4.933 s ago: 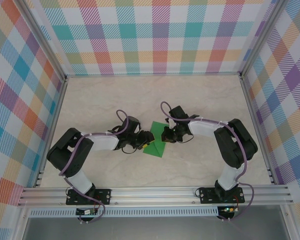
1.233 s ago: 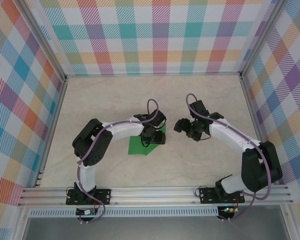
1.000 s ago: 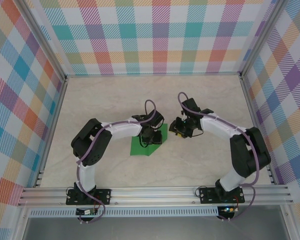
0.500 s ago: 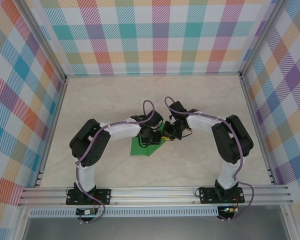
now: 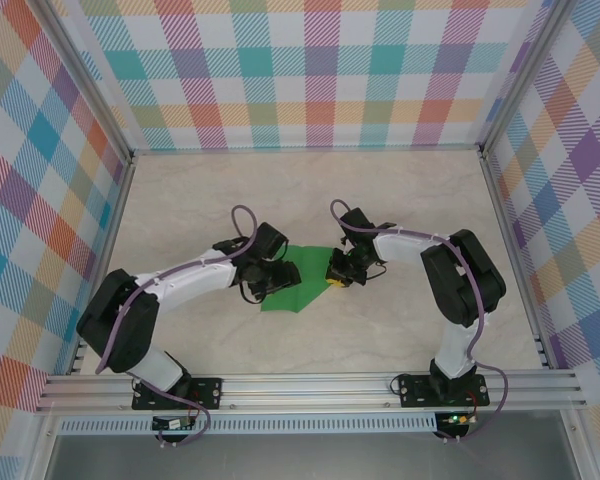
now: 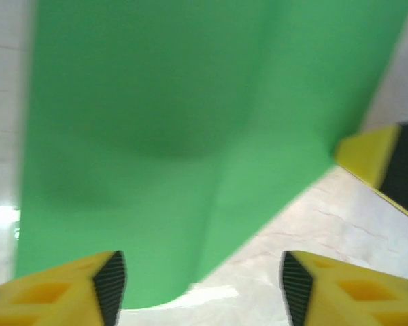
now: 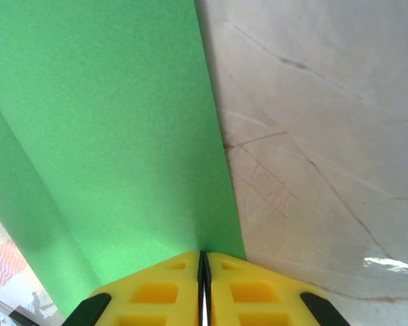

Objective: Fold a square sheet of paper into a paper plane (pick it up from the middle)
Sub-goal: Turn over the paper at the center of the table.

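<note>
Right end effector [image 7: 202, 261]: in its wrist view both yellow fingers are pressed together with no gap, and the edge of the green sheet of paper [image 7: 122, 122] runs straight into the seam. I log this as clenched on the sheet. The sheet takes up the left half of that frame and the marbled counter [image 7: 313, 136] the right half. A darker band runs along the sheet's lower-left side.

Overhead view: the right end effector [image 5: 337, 278] sits at the right edge of the sheet [image 5: 310, 272], just right of frame centre. The left end effector [image 5: 278, 282] lies over the sheet's left part. The sheet lies on the counter [image 5: 380, 200], its outline narrowing toward the bottom of the frame.

Left wrist view, blurred: the left end effector [image 6: 200, 288] is released, its fingers [image 6: 61, 288] wide apart in the bottom corners. The sheet's [image 6: 163, 122] near edge lies between them, and I cannot tell whether either finger touches it. One yellow finger [image 6: 370, 153] of the right end effector shows at the frame's right edge, against the sheet's corner.
</note>
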Tool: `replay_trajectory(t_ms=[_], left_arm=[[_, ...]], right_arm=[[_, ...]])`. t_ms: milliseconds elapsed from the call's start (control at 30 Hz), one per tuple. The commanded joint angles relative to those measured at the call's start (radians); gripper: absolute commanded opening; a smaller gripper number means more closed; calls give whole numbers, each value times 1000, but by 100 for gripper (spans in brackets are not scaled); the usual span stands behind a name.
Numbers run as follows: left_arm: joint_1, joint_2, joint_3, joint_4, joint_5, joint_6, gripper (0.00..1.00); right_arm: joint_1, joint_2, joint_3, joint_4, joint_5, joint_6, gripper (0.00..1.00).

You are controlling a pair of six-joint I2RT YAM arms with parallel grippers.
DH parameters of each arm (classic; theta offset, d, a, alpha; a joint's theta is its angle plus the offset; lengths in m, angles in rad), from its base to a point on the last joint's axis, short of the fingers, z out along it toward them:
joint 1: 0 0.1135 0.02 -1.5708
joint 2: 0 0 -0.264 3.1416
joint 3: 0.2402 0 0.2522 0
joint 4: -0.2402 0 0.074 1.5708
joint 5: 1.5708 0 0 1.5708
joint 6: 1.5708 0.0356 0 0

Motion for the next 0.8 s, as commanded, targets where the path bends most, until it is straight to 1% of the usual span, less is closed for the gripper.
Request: replay_trajectory(t_ms=[0, 167, 500, 600, 767], left_arm=[[51, -47, -60, -36, -4, -64, 73], [70, -35, -94, -42, 0, -76, 80], [70, 30, -80, 53, 94, -52, 82], [65, 52, -66, 56, 101, -40, 82], [54, 85, -45, 55, 106, -26, 85]], right_arm=[[1, 17, -23, -21, 35, -13, 11], [1, 20, -22, -18, 35, -13, 11], [1, 20, -25, -22, 35, -17, 11], [0, 22, -25, -22, 35, -17, 11], [1, 22, -25, -22, 35, -19, 11]])
